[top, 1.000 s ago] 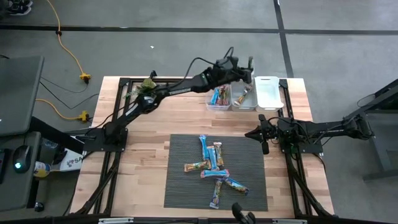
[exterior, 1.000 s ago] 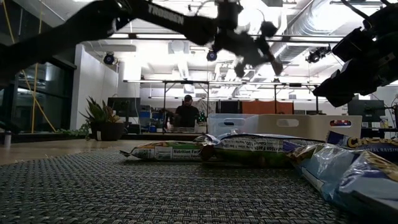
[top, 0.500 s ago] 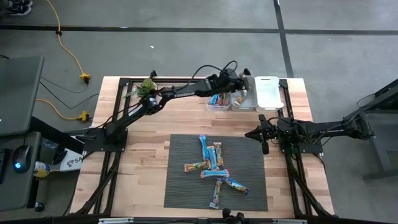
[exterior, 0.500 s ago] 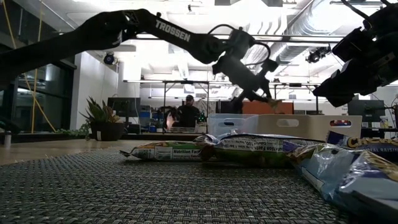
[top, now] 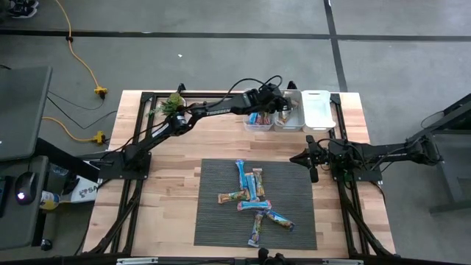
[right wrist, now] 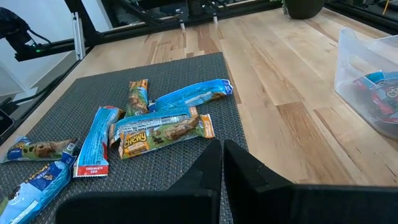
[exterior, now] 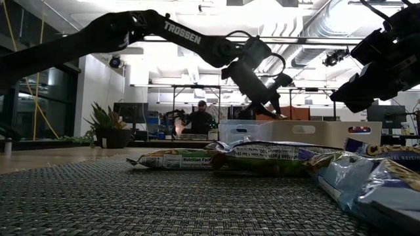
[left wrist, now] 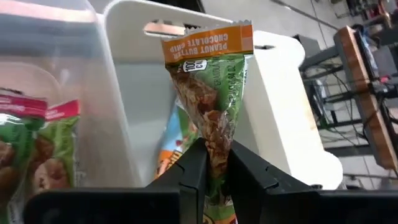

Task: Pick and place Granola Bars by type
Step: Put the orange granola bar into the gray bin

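Reaching over the clear rectangular plastic bins (top: 288,112) at the far edge of the pale wooden table (top: 169,184), the left gripper (left wrist: 214,163) pinches a green-and-orange wrapped peanut butter chocolate chip granola bar (left wrist: 211,93) between narrow fingers, above the middle bin (other bars already lie inside). Remaining blue and tan wrapped bars (top: 254,199) lie scattered on the dark woven mat (top: 213,221). Near the table's right edge, the right gripper (right wrist: 222,155) hangs with fingers pressed together, holding nothing.

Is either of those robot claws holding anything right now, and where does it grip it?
The left gripper pinches a green granola bar near its lower end, over the middle bin. The right gripper holds nothing.
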Tool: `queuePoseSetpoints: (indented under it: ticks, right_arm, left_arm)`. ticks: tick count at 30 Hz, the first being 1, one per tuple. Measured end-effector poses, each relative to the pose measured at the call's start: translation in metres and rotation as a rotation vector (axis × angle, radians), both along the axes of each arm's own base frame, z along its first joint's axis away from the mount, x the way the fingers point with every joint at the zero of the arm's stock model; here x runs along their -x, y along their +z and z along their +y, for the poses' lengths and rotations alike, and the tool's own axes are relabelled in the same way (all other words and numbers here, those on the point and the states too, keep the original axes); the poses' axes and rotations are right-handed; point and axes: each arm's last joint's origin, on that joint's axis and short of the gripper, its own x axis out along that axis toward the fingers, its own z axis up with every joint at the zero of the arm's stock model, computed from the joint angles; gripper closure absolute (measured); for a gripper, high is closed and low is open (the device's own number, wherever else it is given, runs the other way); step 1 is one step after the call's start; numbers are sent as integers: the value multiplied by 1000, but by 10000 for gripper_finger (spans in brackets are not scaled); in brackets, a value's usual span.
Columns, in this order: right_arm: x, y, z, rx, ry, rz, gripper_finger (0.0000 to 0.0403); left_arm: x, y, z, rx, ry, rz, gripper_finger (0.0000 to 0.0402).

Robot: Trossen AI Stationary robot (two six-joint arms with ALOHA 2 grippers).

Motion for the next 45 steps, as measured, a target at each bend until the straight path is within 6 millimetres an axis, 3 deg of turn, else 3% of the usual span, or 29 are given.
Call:
queuePoseSetpoints:
  ticks: [12,17,23,30,37,45]
  right_arm:
    - [0,0,0,0,0,0,402]
    - [0,0,0,0,0,0,402]
    - [0,0,0,0,0,0,402]
    - [0,0,0,0,0,0,402]
    - [0,0,0,0,-1,0,402]
    - [0,0,0,0,0,0,402]
  left_arm:
    - [-2,3,-1,-22,-66,-22,233]
    - [-5,6,-2,-7,-123,-74,216]
    - [-12,23,-3,-31,-243,-263,215]
    - [-2,71,2,-150,-368,-419,215]
    - [24,142,5,-346,-521,-612,215]
    - [54,207,-13,-488,-761,-887,215]
